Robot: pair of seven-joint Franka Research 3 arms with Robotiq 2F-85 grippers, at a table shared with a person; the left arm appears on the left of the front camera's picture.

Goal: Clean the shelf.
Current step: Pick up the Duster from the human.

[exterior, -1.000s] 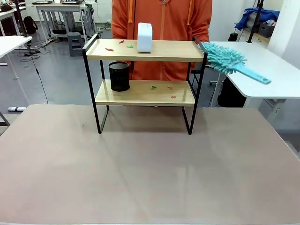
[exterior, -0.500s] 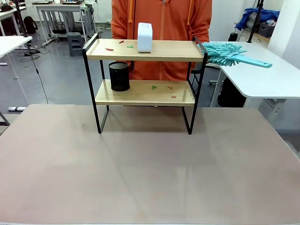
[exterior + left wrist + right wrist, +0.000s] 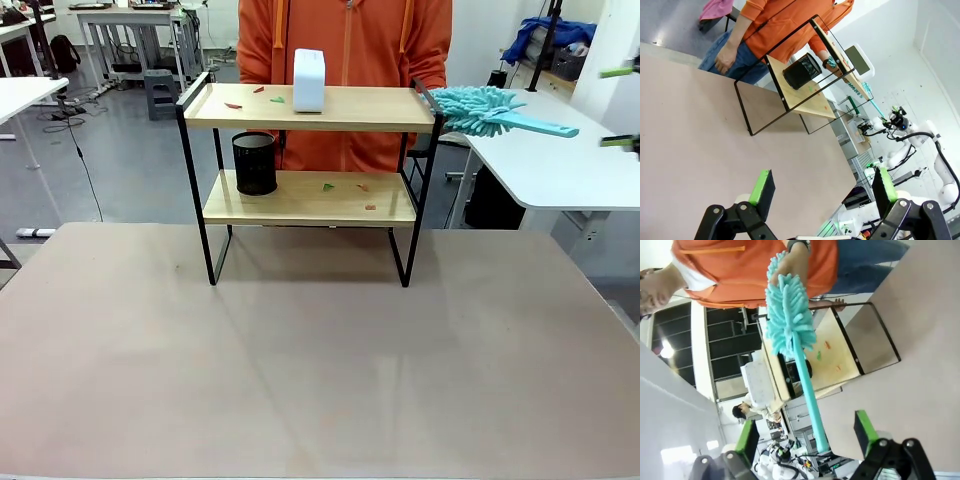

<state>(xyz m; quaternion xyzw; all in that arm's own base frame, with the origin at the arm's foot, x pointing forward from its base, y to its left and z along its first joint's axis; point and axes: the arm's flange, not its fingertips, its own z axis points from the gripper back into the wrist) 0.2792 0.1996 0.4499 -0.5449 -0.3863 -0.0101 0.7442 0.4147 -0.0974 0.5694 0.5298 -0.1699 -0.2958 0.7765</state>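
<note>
The shelf (image 3: 350,108) stands at the far side of the table, its two wooden boards dotted with small red and green scraps (image 3: 327,186). Behind it a person in orange holds out a teal fluffy duster (image 3: 482,108), handle pointing right. My right gripper (image 3: 625,106) is open at the picture's right edge, just past the handle's end. In the right wrist view the duster handle (image 3: 810,405) reaches down between the open right gripper (image 3: 806,436) fingers; I cannot tell whether they touch. My left gripper (image 3: 823,186) hangs open over the table, far from the shelf (image 3: 800,100).
A white box (image 3: 308,80) stands on the top board and a black mesh cup (image 3: 255,163) on the lower one. The brown table (image 3: 320,360) stretches bare in front of the shelf. A white side table (image 3: 560,160) lies to the right.
The person has raised the duster's handle from a downward tilt to level. My right gripper's green pads have come into the front view at the right edge.
</note>
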